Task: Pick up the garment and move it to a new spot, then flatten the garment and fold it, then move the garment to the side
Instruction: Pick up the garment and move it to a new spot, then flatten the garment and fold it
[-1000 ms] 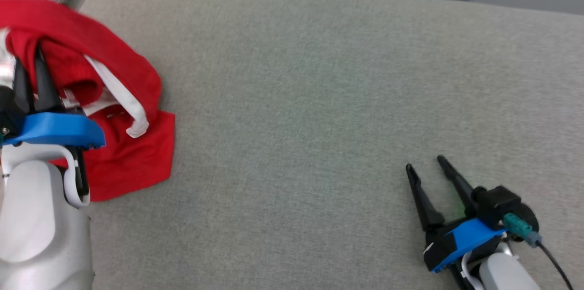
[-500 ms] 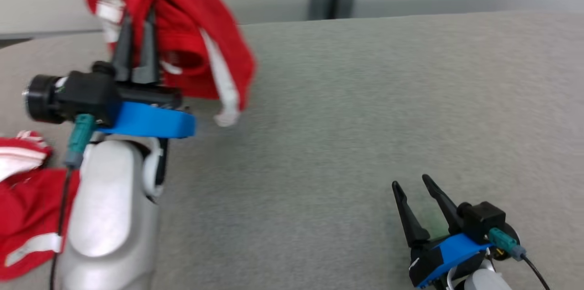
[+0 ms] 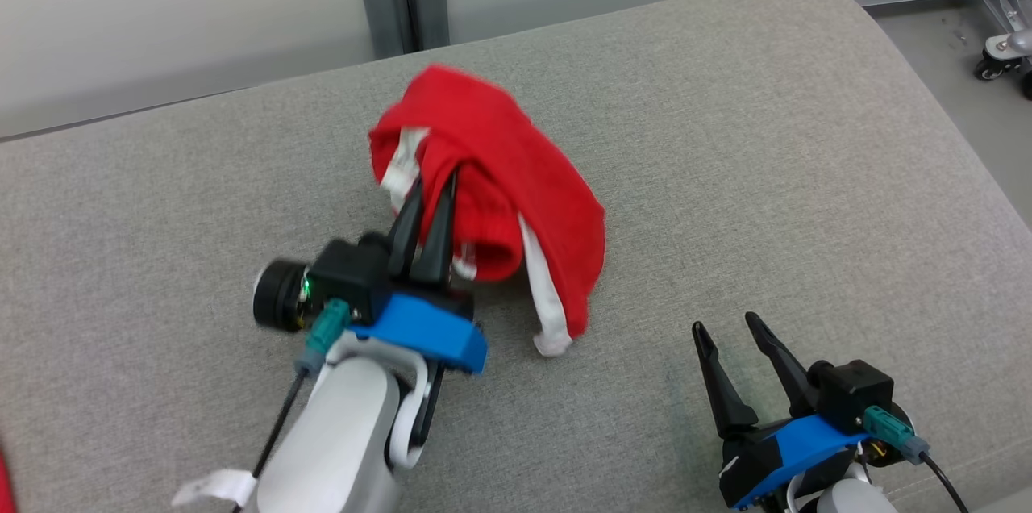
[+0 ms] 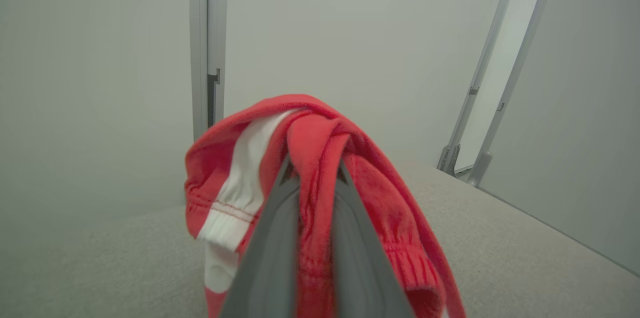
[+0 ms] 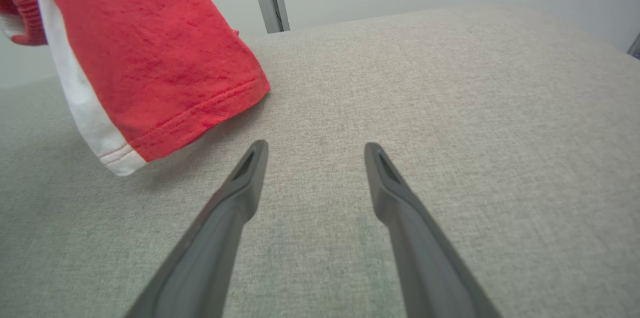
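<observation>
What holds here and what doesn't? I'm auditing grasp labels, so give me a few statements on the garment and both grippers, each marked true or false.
1. The left gripper is shut on the red garment. True.
2. The right gripper holds a corner of the garment. False: its jaws stand open, apart from the cloth.
3. The garment lies flat and folded on the grey cushion. False: it hangs bunched from the left gripper.
4. The garment has a white stripe. True.

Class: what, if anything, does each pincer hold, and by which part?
The left pincer pinches the red garment by a bunched fold; the rest drapes down. The right pincer stands open, holding nothing.
</observation>
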Controlling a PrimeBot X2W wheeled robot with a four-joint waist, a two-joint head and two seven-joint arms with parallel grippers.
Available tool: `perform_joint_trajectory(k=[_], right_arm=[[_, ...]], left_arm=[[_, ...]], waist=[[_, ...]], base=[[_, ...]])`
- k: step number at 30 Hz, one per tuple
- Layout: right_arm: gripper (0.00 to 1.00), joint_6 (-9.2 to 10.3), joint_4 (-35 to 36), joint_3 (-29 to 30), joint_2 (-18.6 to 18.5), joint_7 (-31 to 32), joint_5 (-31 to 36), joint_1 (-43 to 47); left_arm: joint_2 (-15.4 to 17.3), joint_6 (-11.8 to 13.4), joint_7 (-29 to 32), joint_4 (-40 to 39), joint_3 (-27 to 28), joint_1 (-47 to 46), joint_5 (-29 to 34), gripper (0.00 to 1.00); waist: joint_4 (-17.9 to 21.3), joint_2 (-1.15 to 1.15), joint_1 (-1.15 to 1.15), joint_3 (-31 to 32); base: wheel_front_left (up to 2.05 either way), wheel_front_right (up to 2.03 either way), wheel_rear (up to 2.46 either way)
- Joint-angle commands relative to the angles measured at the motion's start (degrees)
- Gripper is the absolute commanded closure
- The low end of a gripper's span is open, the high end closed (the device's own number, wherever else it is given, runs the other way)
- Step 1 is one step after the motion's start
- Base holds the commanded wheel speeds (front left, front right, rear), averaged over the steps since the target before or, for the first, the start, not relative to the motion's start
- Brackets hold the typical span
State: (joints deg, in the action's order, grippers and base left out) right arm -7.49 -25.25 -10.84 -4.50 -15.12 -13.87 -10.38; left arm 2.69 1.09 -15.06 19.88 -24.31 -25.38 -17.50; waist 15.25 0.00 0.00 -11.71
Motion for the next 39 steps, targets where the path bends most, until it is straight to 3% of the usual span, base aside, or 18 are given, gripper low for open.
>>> perform_joint_trajectory(k=[1, 2, 11, 23, 39], right_arm=[[0.00, 0.00, 0.2, 0.3, 0.2, -0.1, -0.7, -0.3], [0.00, 0.00, 0.2, 0.6, 0.2, -0.1, -0.6, -0.2], [0.00, 0.00, 1.0, 1.9, 0.5, -0.1, 0.1, 0.8], [0.00, 0.00, 2.2, 3.4, 1.0, -0.1, 2.5, 3.3], [0.00, 0.00, 0.3, 0.0, -0.8, -0.1, 6.3, 2.5]], left_arm=[[0.4, 0.8, -0.2, 1.6, 0.2, 1.8, 1.0, 0.51], [0.4, 1.1, -0.2, 2.9, 0.3, 2.8, 1.6, 0.00], [1.2, 1.8, -0.2, 8.7, 8.3, 12.2, 4.7, 0.00], [0.5, 1.0, -0.2, -0.8, 19.6, 21.8, 8.7, 0.00], [0.2, 1.2, -0.2, -1.6, 15.2, 22.7, 6.6, 0.00]], waist=[[0.0, 0.00, 0.00, -0.1], [-0.2, 0.00, 0.00, -0.2], [-4.3, 0.00, 0.00, 1.2], [-9.1, 0.00, 0.00, 4.9], [-13.5, 0.00, 0.00, 4.1]], base=[[0.00, 0.00, 0.00], [0.00, 0.00, 0.00], [0.00, 0.00, 0.00], [0.00, 0.00, 0.00], [0.00, 0.00, 0.00]])
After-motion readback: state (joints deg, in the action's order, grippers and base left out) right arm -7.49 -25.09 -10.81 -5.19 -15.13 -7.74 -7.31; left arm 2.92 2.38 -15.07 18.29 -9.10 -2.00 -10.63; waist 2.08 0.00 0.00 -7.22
